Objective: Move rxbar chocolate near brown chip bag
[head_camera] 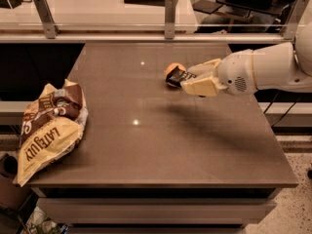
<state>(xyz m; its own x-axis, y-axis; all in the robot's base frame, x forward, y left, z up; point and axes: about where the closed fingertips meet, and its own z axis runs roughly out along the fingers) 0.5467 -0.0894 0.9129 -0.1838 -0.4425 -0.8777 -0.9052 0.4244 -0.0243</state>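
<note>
1. The brown chip bag (51, 126) lies at the tabletop's (146, 145) left edge, partly overhanging it
2. An orange (171, 69) sits near the far side, just behind the rxbar chocolate (175, 77)
3. The end effector (185, 80) points left, clamped on the bar; its white arm (263, 72) reaches in level from the right

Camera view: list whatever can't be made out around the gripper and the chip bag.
- rxbar chocolate: its right end is covered by the gripper, whose fingers are shut on it; its lettering is too small to read.
- orange: its lower part is hidden behind the bar.
- brown chip bag: the top lettering is lost in wrinkles.
- The arm: cut off by the right edge; the base is out of view.
</note>
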